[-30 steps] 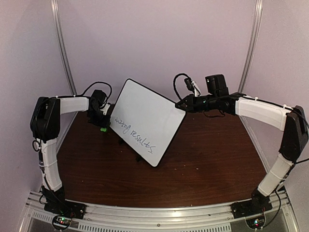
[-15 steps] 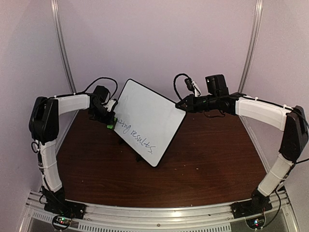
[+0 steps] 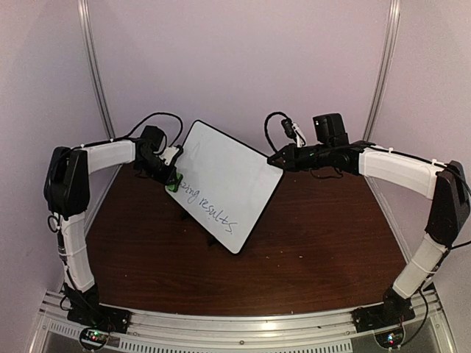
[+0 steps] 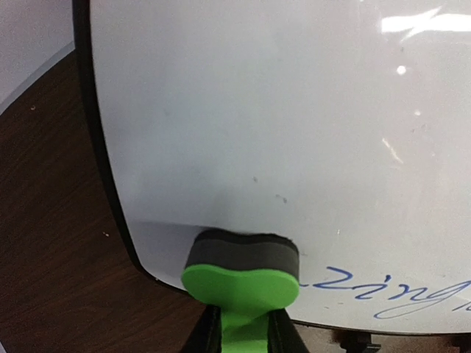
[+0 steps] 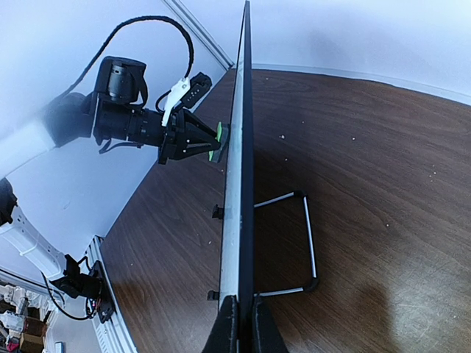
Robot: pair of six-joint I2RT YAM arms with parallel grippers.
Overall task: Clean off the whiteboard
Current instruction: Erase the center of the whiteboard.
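The whiteboard stands tilted on the table, white with a thin black frame and blue handwriting along its lower edge. My left gripper is shut on a green eraser with a dark pad, pressed against the board's lower left corner, just left of the writing. My right gripper is shut on the board's right edge, seen edge-on in the right wrist view. The left gripper with the eraser shows there too.
The board's wire stand rests on the dark wood table behind the board. Lilac walls close in the back and sides. A black cable loops above the left wrist.
My left gripper has carried the eraser right and up, from beside the board's left edge onto its lower left corner. The right gripper and the board have not moved.
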